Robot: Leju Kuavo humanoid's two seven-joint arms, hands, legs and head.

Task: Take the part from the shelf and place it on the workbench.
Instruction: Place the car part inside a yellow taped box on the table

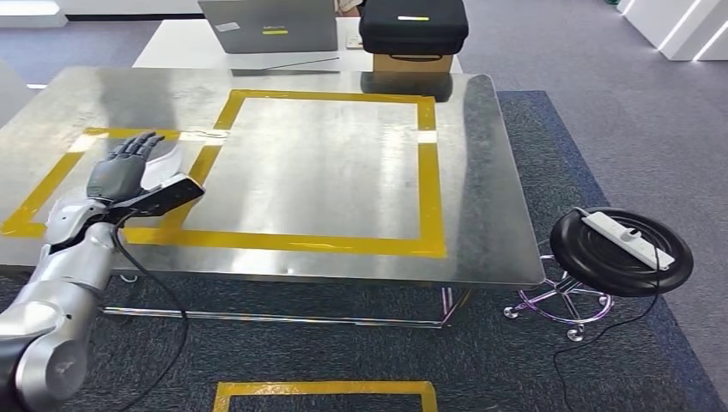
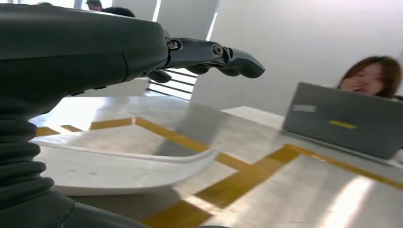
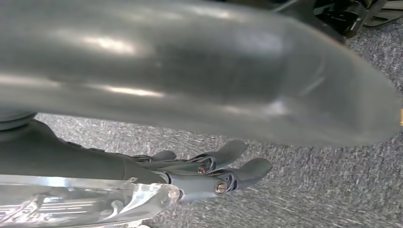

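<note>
The white curved part (image 2: 119, 166) lies flat on the metal workbench (image 1: 326, 163) near its left end, across the yellow tape line. In the head view a bit of the part (image 1: 163, 167) shows beside my left hand (image 1: 124, 167). That hand hovers just above it with fingers (image 2: 214, 52) stretched out straight and not touching the part. My right hand (image 3: 209, 171) hangs low over grey carpet, its fingers loosely extended and holding nothing.
A yellow tape rectangle (image 1: 429, 172) marks the bench top. Beyond the far edge stand a grey laptop (image 1: 270, 26) and a black case (image 1: 412, 26) on a cardboard box. A person (image 2: 373, 76) sits behind the laptop. A black stool (image 1: 620, 249) carrying a power strip stands to the right.
</note>
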